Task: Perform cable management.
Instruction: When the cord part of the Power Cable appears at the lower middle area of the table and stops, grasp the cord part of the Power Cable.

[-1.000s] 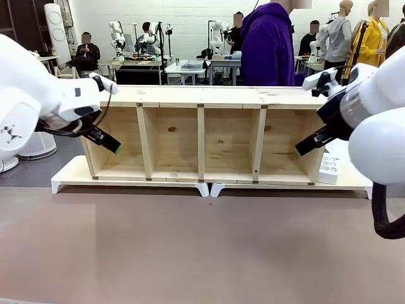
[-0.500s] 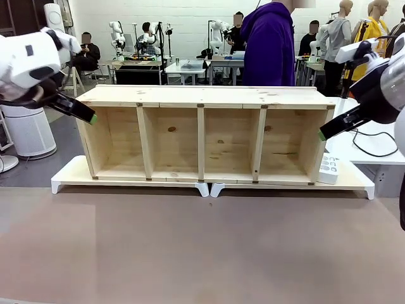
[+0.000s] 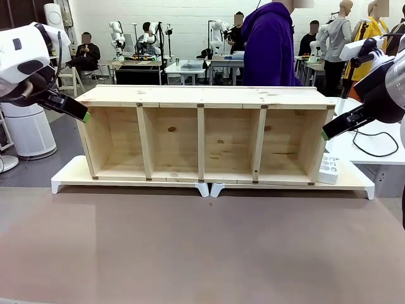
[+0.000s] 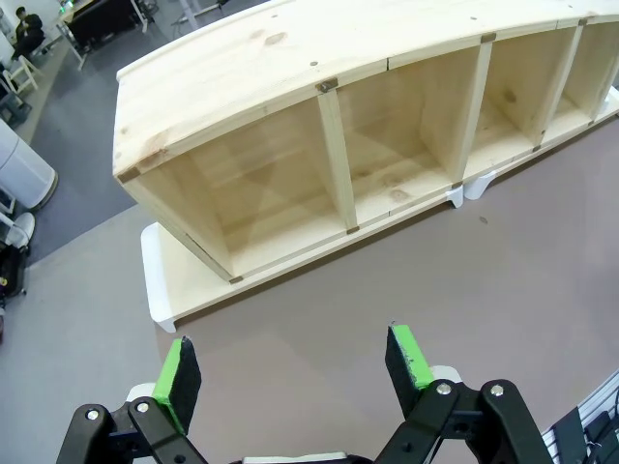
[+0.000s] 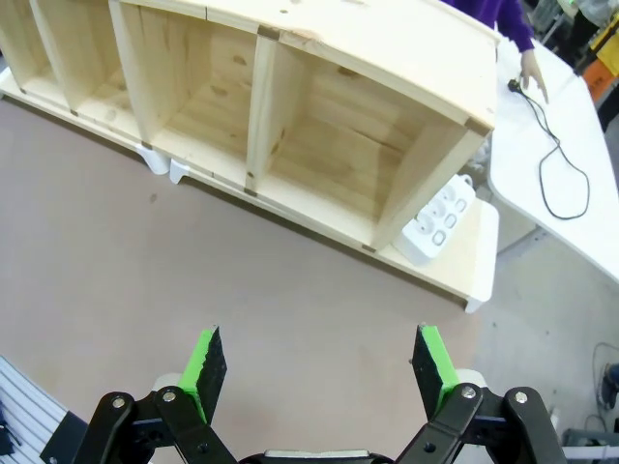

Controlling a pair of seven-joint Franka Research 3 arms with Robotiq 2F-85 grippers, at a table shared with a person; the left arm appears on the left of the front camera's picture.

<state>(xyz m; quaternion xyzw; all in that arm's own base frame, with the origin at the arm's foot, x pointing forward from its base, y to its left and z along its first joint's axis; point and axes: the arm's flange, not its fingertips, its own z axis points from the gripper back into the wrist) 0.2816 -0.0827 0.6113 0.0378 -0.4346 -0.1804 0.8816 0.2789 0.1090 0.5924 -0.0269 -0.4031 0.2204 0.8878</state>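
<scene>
Green-padded left gripper [image 4: 290, 348] and right gripper [image 5: 317, 338] gape wide, empty. Black cable [image 5: 562, 141] runs from person's hand [image 5: 531, 73], looping over table [image 5: 522, 164].

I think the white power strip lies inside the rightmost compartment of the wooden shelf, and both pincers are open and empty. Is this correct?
Not quite. The power strip lies outside the wooden shelf, beside its right end wall on the white base; the right wrist view shows this. The left pincer and the right pincer are indeed open and empty.
</scene>
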